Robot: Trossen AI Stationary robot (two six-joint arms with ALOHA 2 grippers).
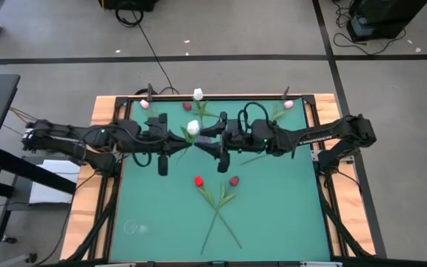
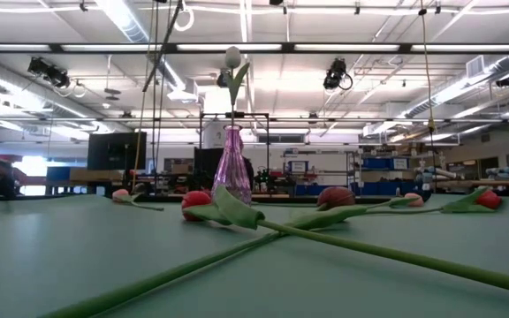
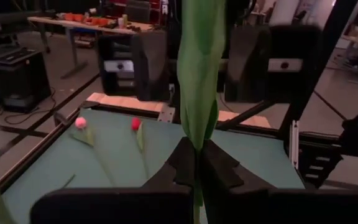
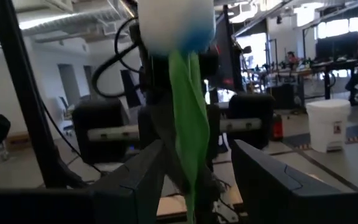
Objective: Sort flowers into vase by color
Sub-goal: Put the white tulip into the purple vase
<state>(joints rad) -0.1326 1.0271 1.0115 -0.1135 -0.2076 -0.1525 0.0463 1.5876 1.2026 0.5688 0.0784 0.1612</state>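
Pinching the white tulip upright by its stem above table centre, the left end effector faces the half-open right end effector at its 3 o'clock, straddling that vertical stem.

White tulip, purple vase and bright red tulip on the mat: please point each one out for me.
white tulip (image 1: 193, 127), high view, on its bud.
purple vase (image 2: 232, 172), low view, on its glass belly.
bright red tulip (image 1: 198, 180), high view, on its bud.
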